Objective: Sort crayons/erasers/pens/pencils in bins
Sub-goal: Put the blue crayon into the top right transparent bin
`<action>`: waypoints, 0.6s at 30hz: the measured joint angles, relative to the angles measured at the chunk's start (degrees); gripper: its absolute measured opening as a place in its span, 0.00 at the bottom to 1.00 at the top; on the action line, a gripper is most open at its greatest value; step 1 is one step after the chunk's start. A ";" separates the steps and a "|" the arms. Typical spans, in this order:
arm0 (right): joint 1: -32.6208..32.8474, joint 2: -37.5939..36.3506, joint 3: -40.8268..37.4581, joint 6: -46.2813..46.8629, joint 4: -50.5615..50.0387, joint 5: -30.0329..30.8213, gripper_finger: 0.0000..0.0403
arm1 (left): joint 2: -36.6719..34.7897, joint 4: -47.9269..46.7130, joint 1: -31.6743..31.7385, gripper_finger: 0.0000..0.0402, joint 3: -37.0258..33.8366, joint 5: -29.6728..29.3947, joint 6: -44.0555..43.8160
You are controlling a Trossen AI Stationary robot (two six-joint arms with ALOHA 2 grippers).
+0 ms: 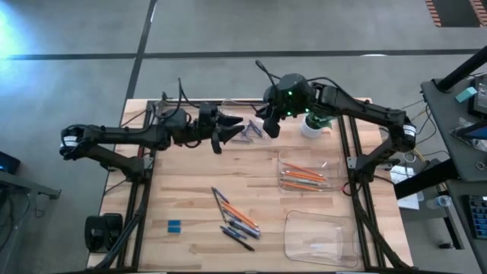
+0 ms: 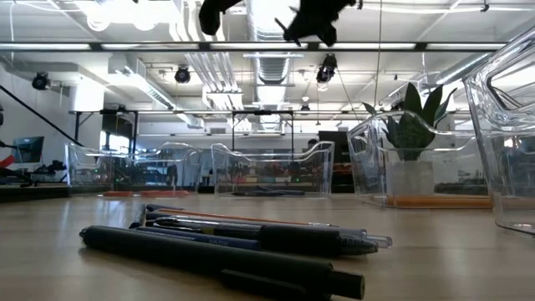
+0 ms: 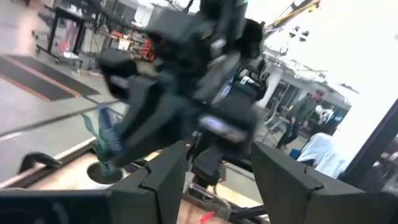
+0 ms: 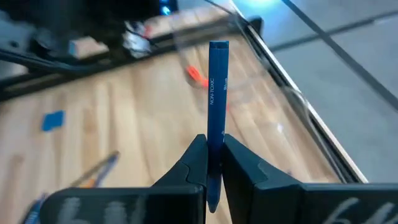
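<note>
Sorting midway: right gripper [image 4: 214,163] pinches a blue crayon [image 4: 217,93] above the table's [image 1: 190,190] far edge.
Left gripper [image 1: 228,129] beside it gapes empty; some pencils [image 1: 303,176] binned, others remain with pens [image 1: 237,224] and eraser [image 1: 174,224].

Open bare wood mid-table, between pen-and-pencil heap [image 1: 234,219] and pencil bin [image 1: 308,174].

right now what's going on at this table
Two robot arms are sorting stationery into clear bins. The right hand is shut on a blue crayon, held up at the far side of the table. The left hand is open and empty beside it. Orange pencils already lie in one bin; more pencils, pens and a blue eraser wait on the table.
</note>
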 joint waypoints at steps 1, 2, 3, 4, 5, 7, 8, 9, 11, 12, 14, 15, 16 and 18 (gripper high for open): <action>-0.85 0.06 -1.13 -0.11 0.00 0.01 0.04 | -0.12 0.04 -0.03 0.42 0.00 0.03 -0.80; -1.70 0.42 -2.45 -0.11 0.18 0.01 0.04 | -0.26 0.02 -0.13 0.42 0.00 0.05 -2.14; -2.50 0.78 -3.96 -0.08 0.58 0.03 0.04 | -0.36 0.06 -0.21 0.42 -0.02 0.07 -3.38; -3.38 1.36 -5.71 0.20 1.27 -0.01 0.04 | -0.44 0.06 -0.30 0.42 -0.02 0.10 -4.34; -4.13 2.04 -7.68 0.51 2.21 0.01 0.04 | -0.48 0.06 -0.46 0.42 -0.02 0.10 -4.96; -5.42 3.78 -11.60 2.27 5.74 0.11 0.04 | -0.49 0.08 -0.93 0.42 -0.04 0.10 -6.29; -5.92 4.72 -13.27 3.44 8.06 0.19 0.04 | -0.49 0.05 -1.25 0.42 -0.04 0.10 -6.37; -6.31 5.66 -14.59 4.34 10.16 0.18 0.04 | -0.48 0.06 -1.59 0.42 -0.04 0.10 -6.39; -6.85 7.45 -16.12 6.23 13.60 0.13 0.04 | -0.47 0.08 -2.34 0.42 -0.04 0.12 -6.54; -7.09 8.43 -16.45 6.87 14.60 0.10 0.04 | -0.46 0.08 -2.66 0.42 -0.04 0.12 -6.89; -7.46 10.68 -16.56 8.29 14.56 0.20 0.04 | -0.46 0.06 -3.19 0.42 -0.04 0.16 -7.85; -7.63 11.92 -16.33 9.27 14.05 0.60 0.04 | -0.46 0.08 -3.46 0.42 -0.04 0.18 -7.89; -7.83 13.23 -15.76 9.85 13.01 1.39 0.04 | -0.46 0.10 -3.76 0.42 -0.04 0.18 -7.89; -8.21 15.78 -14.18 10.55 11.54 2.35 0.04 | -0.46 0.12 -4.18 0.42 -0.04 0.18 -7.93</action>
